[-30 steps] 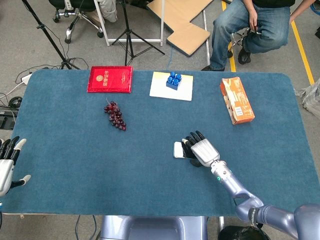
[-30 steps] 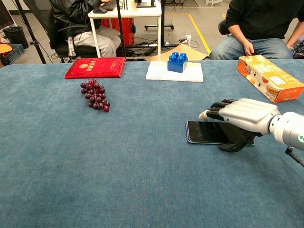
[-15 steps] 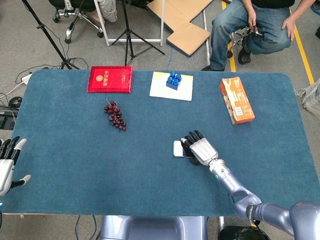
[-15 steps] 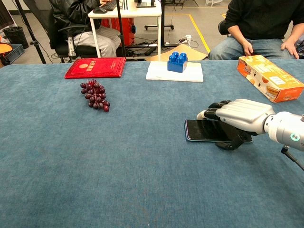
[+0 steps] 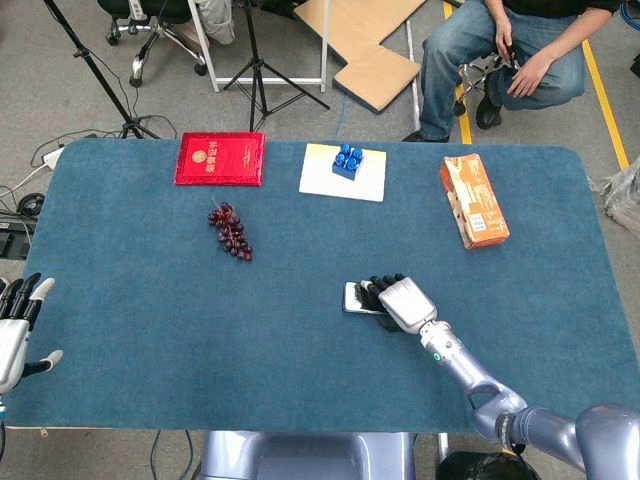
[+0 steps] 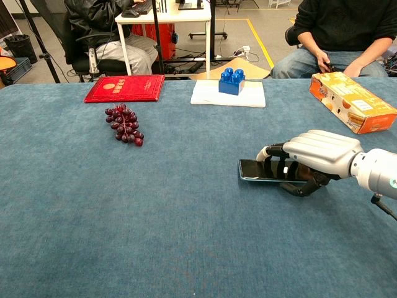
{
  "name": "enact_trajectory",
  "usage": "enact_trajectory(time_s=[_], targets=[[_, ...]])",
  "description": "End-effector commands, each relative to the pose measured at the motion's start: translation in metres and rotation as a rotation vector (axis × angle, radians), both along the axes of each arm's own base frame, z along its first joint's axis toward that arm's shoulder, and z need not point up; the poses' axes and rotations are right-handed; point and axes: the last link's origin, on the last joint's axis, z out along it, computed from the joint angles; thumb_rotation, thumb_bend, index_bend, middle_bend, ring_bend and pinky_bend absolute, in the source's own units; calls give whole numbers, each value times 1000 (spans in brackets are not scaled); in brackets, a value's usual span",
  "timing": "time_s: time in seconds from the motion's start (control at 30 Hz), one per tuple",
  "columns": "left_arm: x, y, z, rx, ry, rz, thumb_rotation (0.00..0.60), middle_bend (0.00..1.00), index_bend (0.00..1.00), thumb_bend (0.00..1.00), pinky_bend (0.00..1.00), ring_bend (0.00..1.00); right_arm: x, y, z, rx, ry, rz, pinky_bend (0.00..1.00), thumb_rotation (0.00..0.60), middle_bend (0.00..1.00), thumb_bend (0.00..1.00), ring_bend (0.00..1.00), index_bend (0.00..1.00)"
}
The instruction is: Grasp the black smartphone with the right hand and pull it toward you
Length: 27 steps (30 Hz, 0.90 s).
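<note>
The black smartphone (image 5: 352, 297) (image 6: 251, 171) lies flat on the blue table cover, right of centre. My right hand (image 5: 400, 303) (image 6: 313, 155) covers its right part, palm down. Its fingers curl over the phone's far edge and its thumb sits at the near edge, so the hand grips the phone. Only the phone's left end shows past the fingers. My left hand (image 5: 15, 325) hangs at the table's near left corner, seen only in the head view, fingers apart and holding nothing.
A bunch of dark grapes (image 5: 230, 231) (image 6: 124, 123) lies left of centre. At the far edge sit a red booklet (image 5: 220, 158), a blue brick (image 5: 347, 160) on a white pad (image 5: 365, 182), and an orange box (image 5: 473, 200). People sit beyond the table.
My right hand's fingers have curled down from flat over the phone to clasp its far edge. The phone has slid slightly left. The left hand has not moved.
</note>
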Motion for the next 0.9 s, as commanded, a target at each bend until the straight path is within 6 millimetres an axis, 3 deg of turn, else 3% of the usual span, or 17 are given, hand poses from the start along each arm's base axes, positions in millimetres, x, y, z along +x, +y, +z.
enact_trajectory(time_s=[0.03,0.23,0.4,0.8,0.9], targets=[[1,-1,0,0,-2,-3,600,0,0,0,0,0,4,15,7,70,-85,-46,384,600,371,757,305,344],[3,-3,2,-1,-9,-15,600,0,0,0,0,0,18,33,25,193,-227,-179,403,600,396,804,329,366],[5,-4,3,-1,-16,-21,600,0,0,0,0,0,22,37,37,250,-296,-293,420,600,414,810,346,374],[5,-3,1,-7,-12,-20,600,0,0,0,0,0,-3,-9,32,123,-303,-471,418,600,403,801,334,365],[4,-3,1,-8,-12,-16,600,0,0,0,0,0,-5,-13,31,84,-311,-464,353,600,371,783,292,354]])
